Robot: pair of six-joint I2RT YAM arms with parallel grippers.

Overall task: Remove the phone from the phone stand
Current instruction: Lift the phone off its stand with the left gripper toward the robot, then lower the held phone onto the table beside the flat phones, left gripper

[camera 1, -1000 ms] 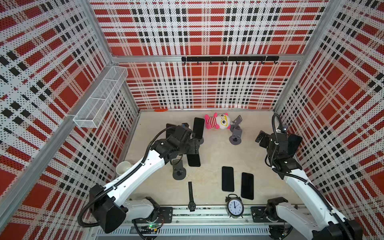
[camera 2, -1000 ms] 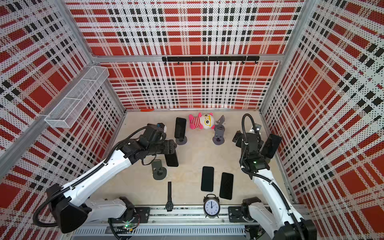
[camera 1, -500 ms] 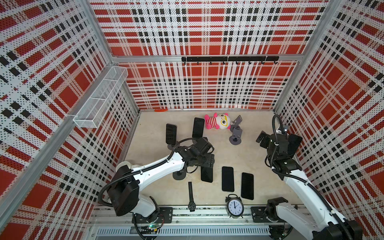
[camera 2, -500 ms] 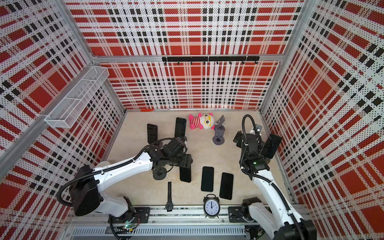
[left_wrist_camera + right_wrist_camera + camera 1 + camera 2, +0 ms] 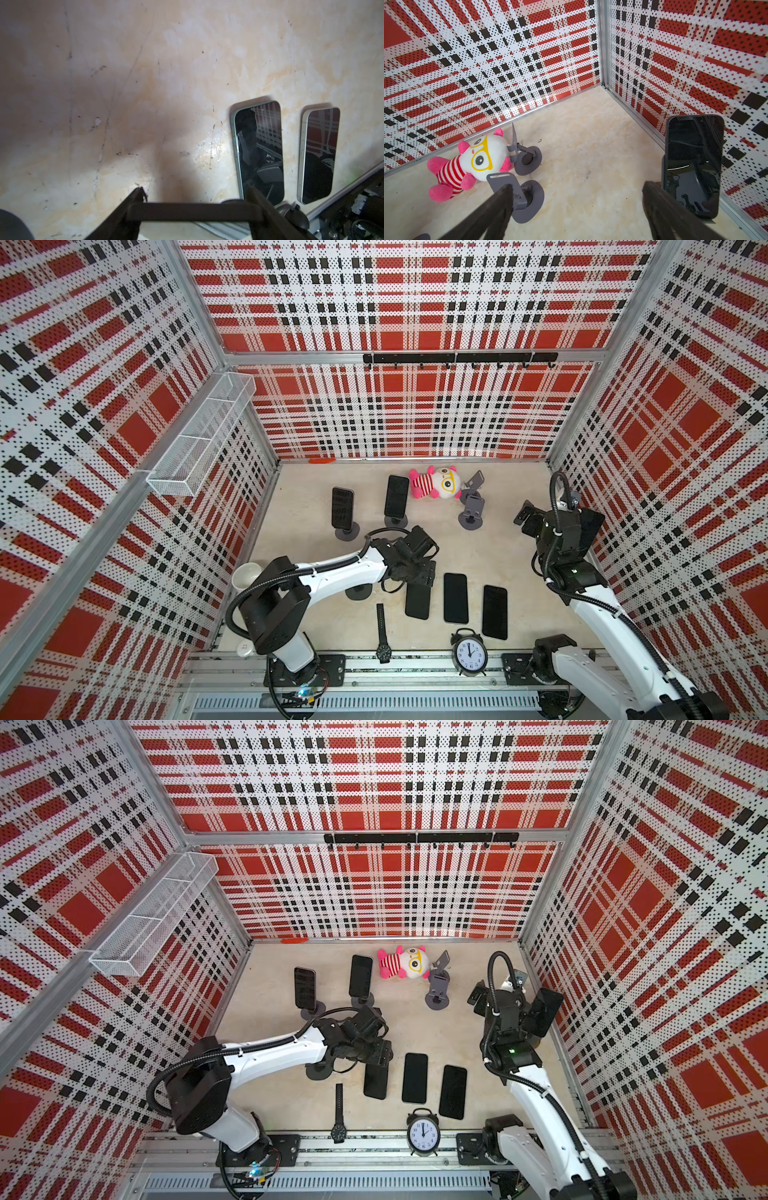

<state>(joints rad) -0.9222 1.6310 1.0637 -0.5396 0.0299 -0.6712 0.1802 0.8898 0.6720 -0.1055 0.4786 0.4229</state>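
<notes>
Far left of the alarm clock (image 5: pixel 469 654), by the left wall, we see a white cup (image 5: pixel 245 574). Left of the clock and well behind it, a first upright phone (image 5: pixel 343 509) and a second upright phone (image 5: pixel 397 495) each stand on their own round base. Just left of the clock a wristwatch (image 5: pixel 382 632) lies flat, strap pointing at the back wall.

Left of the clock and a bit behind, the phone stand (image 5: pixel 359 593) is mostly hidden under the left arm, so we only see its round base. The phone is off it. The left gripper (image 5: pixel 417 578) is clenched on the phone (image 5: pixel 417 599), gripping its far short end. The phone lies lengthwise just behind-left of the clock. We cannot tell if it touches the table (image 5: pixel 316 614). In the left wrist view it shows as a dark bar (image 5: pixel 193 212) across the fingers (image 5: pixel 133 199).

Directly behind the clock, a near flat phone (image 5: pixel 456 597) and, slightly right, an outer flat phone (image 5: pixel 494 612) lie face up on the table, apart from each other and from the held one.

Far behind the clock, a plush toy (image 5: pixel 434 483) lies on its side, touching a rear grey stand (image 5: pixel 476 481). A front grey stand (image 5: pixel 471 514) sits just beside it.

Right of the clock and well behind, the right gripper (image 5: pixel 528 519) is released, jaws wide and holding nothing, as the right wrist view (image 5: pixel 577 185) confirms. Further right, by the right wall, a wall-side phone (image 5: pixel 590 526) stands upright.
</notes>
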